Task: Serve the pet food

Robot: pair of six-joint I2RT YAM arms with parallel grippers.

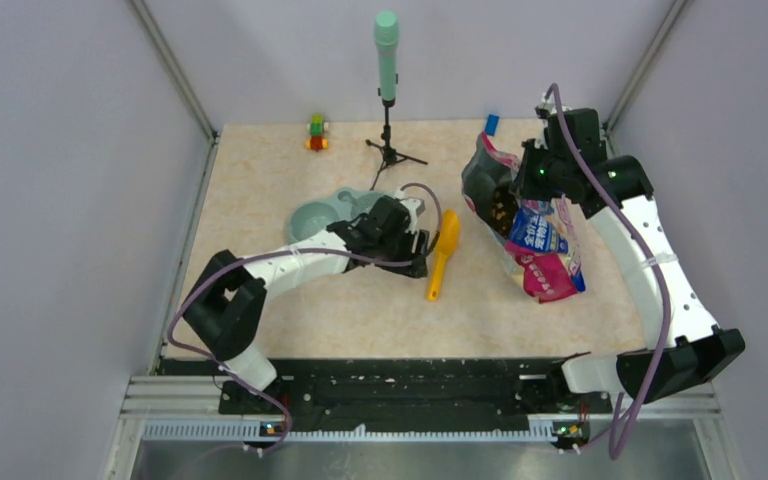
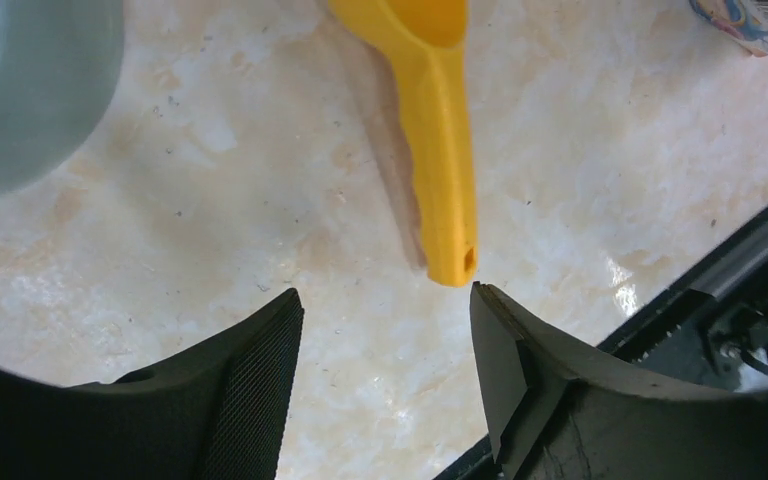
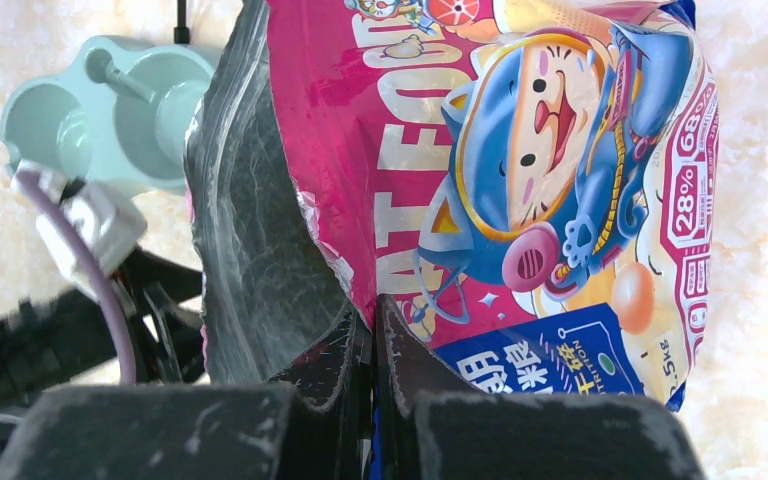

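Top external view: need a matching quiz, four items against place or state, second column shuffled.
Items:
1. scoop
2. bag
3. pet food
4. left claw

Place or state:
A. open, empty, at the scoop's handle end
B. inside the open bag mouth
C. lying on the table between the arms
D. pinched at its torn edge by the right claw

Pairs: 1-C, 2-D, 3-B, 4-A

Loose brown pet food (image 1: pixel 501 208) sits inside the open bag (image 1: pixel 545 262).
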